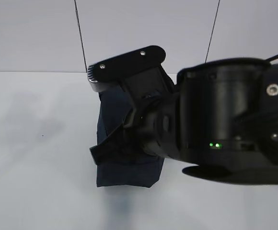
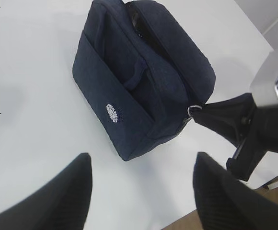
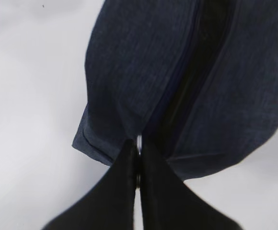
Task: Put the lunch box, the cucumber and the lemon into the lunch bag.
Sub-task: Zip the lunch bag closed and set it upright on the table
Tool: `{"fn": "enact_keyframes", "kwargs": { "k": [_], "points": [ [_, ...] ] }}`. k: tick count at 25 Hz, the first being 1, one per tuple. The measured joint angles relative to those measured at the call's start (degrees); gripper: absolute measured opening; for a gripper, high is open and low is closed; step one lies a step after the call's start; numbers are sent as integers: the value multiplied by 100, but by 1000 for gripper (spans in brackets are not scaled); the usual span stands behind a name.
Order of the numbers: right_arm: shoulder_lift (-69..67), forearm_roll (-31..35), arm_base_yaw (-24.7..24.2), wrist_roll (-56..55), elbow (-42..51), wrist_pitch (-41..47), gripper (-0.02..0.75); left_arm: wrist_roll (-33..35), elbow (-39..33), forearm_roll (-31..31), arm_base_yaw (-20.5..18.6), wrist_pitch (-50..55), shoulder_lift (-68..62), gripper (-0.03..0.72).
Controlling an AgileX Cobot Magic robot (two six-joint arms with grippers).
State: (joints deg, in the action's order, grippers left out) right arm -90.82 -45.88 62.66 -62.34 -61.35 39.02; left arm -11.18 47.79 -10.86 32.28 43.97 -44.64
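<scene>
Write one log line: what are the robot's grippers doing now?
right gripper: shut on zipper pull | left gripper: open, empty, above table | lunch bag: zipper partly open

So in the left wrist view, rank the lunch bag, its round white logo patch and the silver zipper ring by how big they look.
1. lunch bag, by far the largest
2. round white logo patch
3. silver zipper ring, though the right gripper shut on it hides part of it, so that order is unsure

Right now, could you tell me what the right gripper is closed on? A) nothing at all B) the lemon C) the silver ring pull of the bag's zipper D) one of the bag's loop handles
C: in the left wrist view the right gripper pinches the silver ring pull at the corner of the lunch bag, and the right wrist view shows its fingertips shut at the zipper's end.
</scene>
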Motion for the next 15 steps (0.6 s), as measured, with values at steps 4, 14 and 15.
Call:
{"fn": "enact_keyframes", "kwargs": {
  "k": [4, 14, 15],
  "points": [
    [0, 0, 0, 361, -331, 273, 20, 0, 0, 8, 0, 0, 0, 465],
    [0, 47, 0, 1257, -1078, 548, 20, 0, 0, 373, 0, 4, 0, 465],
    [0, 55, 0, 1375, -1143, 552, 20, 0, 0, 384, 0, 4, 0, 465]
  ]
}}
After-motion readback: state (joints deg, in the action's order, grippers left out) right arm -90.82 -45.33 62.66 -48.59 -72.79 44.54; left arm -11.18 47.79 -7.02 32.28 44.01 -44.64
